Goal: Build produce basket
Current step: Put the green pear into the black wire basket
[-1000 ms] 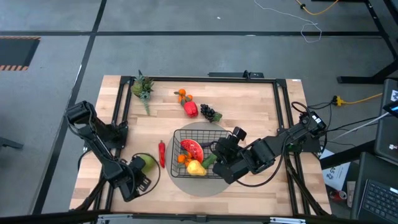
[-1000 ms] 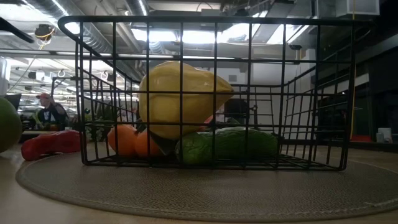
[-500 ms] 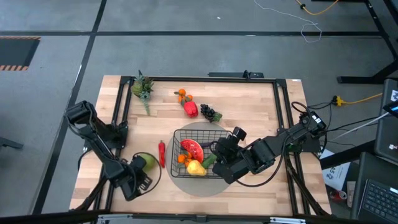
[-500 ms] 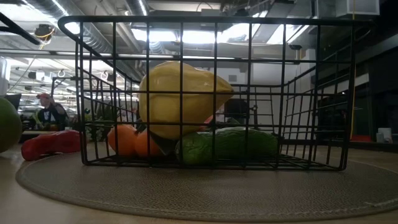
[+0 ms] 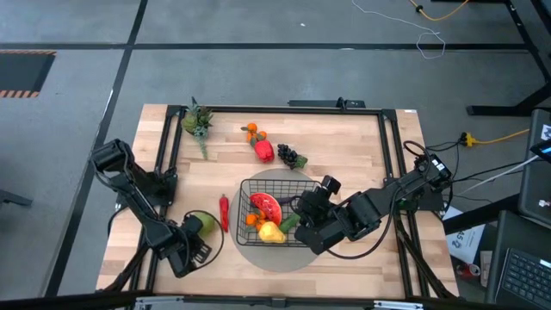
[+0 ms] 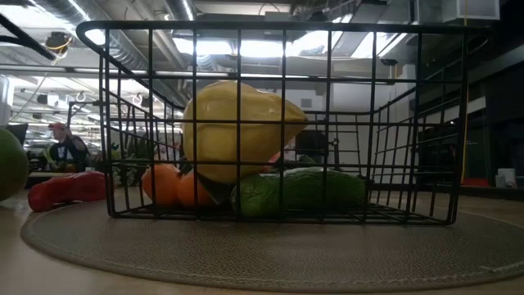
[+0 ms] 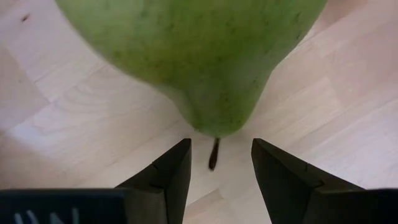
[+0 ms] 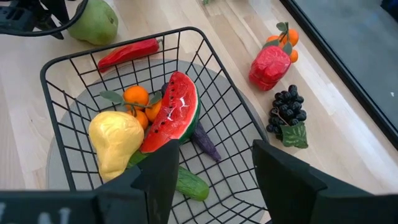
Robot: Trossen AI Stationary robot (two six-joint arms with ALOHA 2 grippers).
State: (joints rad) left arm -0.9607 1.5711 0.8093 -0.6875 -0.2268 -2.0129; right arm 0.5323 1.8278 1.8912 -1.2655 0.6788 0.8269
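The black wire basket (image 5: 242, 203) (image 8: 112, 48) (image 6: 270, 29) stands on a grey round mat. Inside it lie a watermelon slice (image 8: 174, 121), a yellow pear (image 8: 115, 143) (image 6: 237, 127), oranges (image 8: 140, 102), a cucumber (image 8: 189, 185) and an eggplant (image 8: 204, 140). My right gripper (image 5: 301, 215) (image 8: 214, 149) hovers open above the basket's right part. A green pear (image 5: 205, 224) (image 7: 193, 56) lies on the wood left of the basket, stem (image 7: 214, 154) toward my left gripper (image 5: 194, 238) (image 7: 221, 146). That gripper is open, with a finger on either side of the stem, touching nothing.
A red chili (image 5: 224, 213) (image 8: 127, 54) lies between the pear and the basket. Farther back are a red pepper (image 5: 263, 151), small oranges (image 5: 251, 132), dark grapes (image 5: 291, 157) and a leafy sprig (image 5: 197, 120). The mat (image 6: 262, 246) reaches past the basket's near side.
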